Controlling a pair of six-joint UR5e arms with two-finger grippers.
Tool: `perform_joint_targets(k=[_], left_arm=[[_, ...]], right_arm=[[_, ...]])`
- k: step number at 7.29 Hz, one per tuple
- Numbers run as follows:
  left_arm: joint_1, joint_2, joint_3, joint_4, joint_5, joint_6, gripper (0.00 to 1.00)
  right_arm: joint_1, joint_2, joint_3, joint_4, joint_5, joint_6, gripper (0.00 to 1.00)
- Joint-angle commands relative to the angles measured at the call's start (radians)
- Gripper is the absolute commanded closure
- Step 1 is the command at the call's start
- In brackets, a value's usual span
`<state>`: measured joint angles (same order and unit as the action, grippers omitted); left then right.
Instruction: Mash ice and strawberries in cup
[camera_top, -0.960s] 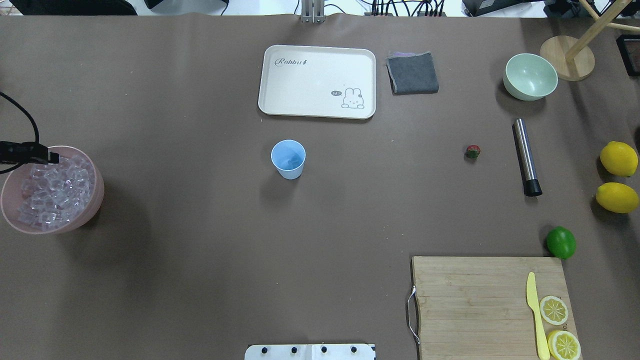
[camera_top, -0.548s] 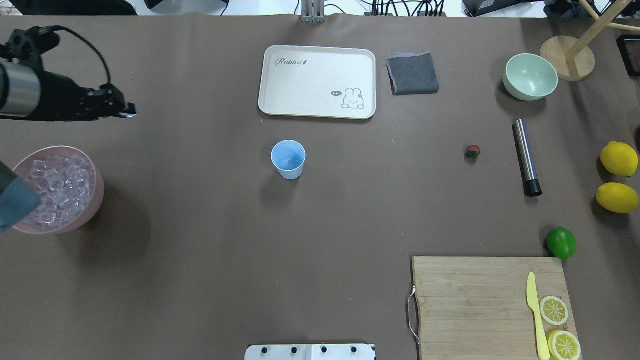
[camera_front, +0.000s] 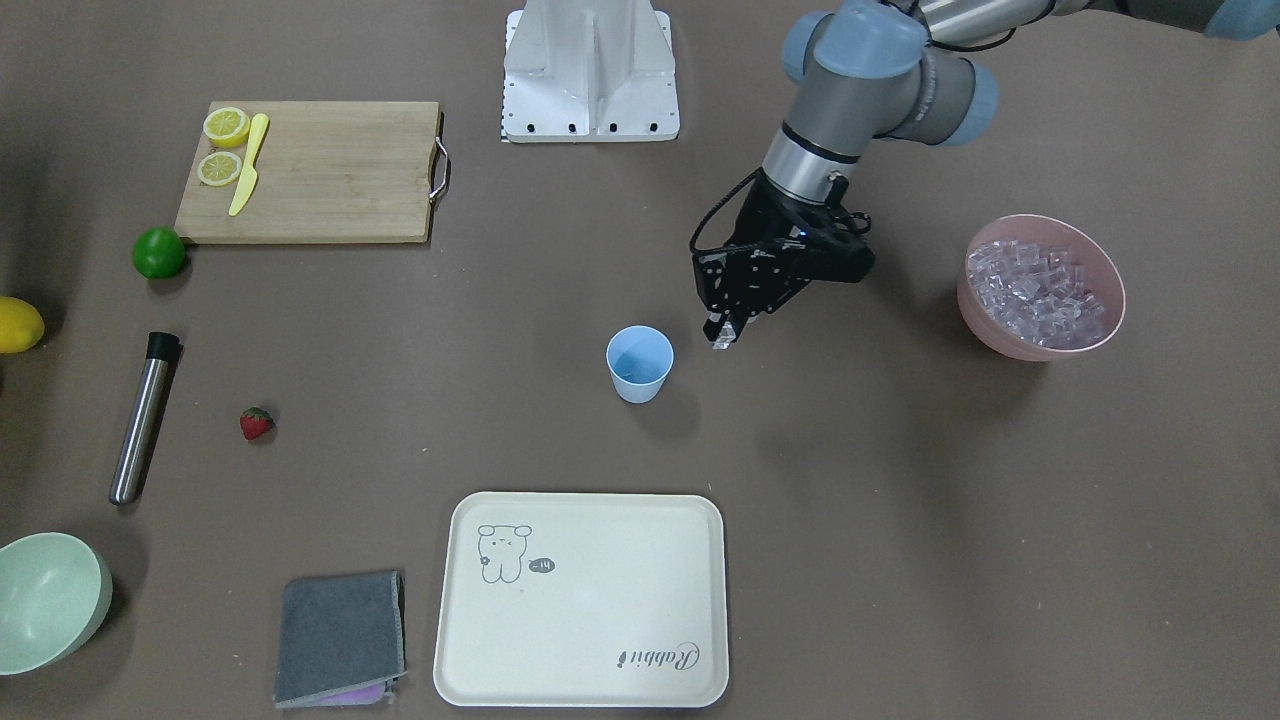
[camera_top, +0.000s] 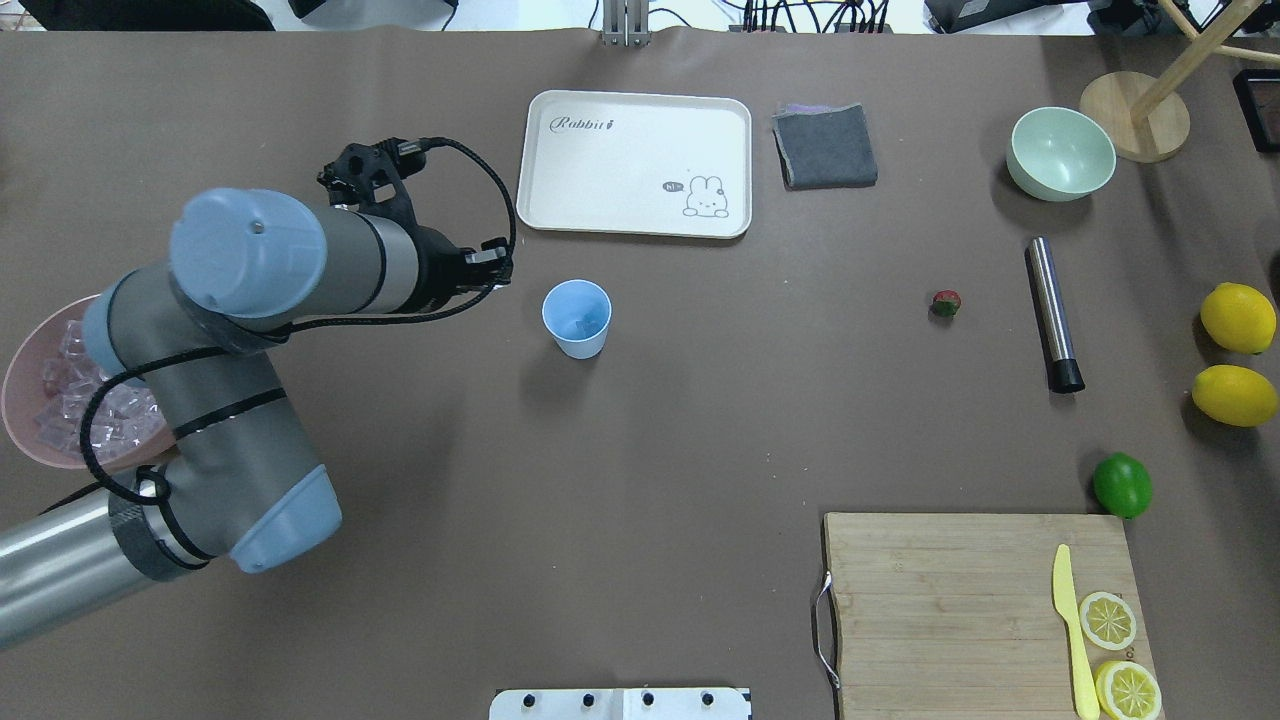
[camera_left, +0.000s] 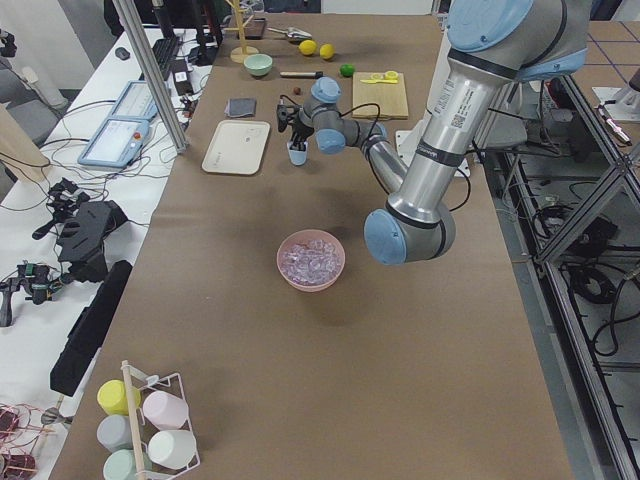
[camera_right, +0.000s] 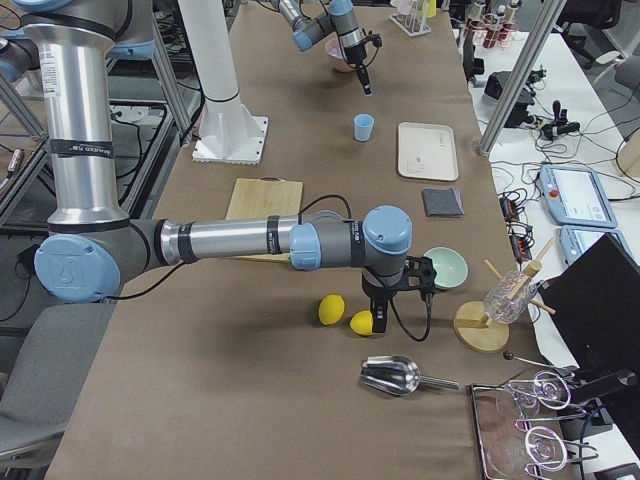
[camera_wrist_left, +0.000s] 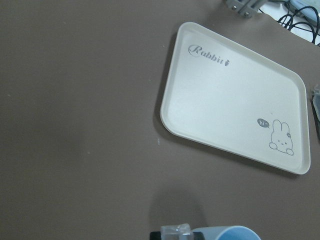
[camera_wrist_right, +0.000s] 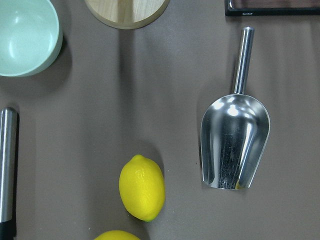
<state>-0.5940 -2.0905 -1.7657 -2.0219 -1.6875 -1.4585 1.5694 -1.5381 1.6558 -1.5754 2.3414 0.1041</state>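
Front-facing view: my left hand (camera_front: 722, 335) has swung over from the pink bowl (camera_front: 1008, 347), pinched shut on one ice cube (camera_wrist_left: 175, 232); the cup (camera_front: 639, 363) stands just beside it, so dropping comes next, I judge.

The left gripper (camera_front: 722, 332) hangs just beside the cup (camera_front: 639, 364), on the side nearer the pink bowl (camera_front: 1000, 343) of ice (camera_front: 1040, 285). Its fingertips appear to pinch one ice cube (camera_front: 719, 343), though detail is faint. The strawberry (camera_front: 256, 424) lies well apart.

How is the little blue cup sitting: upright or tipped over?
Upright. The cup stands on its narrow base, with its round open mouth facing straight up in the overhead view.
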Motion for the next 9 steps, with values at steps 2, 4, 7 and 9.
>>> perform_joint_targets(k=[2, 4, 7, 9], left_arm=[[0.037, -0.12, 0.118, 0.011, 0.04, -0.028, 1.0], [0.068, -0.125, 0.121, 0.011, 0.083, -0.029, 1.0], [0.071, -0.123, 0.126, 0.018, 0.083, -0.029, 0.02], [0.057, -0.111, 0.067, 0.091, 0.072, -0.002, 0.02]], right_arm=[[0.0, 0.0, 0.001, 0.0, -0.001, 0.0, 0.0], [0.0, 0.0, 0.001, 0.0, -0.001, 0.0, 0.0], [0.003, -0.004, 0.001, 0.0, 0.001, 0.0, 0.0], [0.003, -0.004, 0.002, 0.0, 0.001, 0.0, 0.0]])
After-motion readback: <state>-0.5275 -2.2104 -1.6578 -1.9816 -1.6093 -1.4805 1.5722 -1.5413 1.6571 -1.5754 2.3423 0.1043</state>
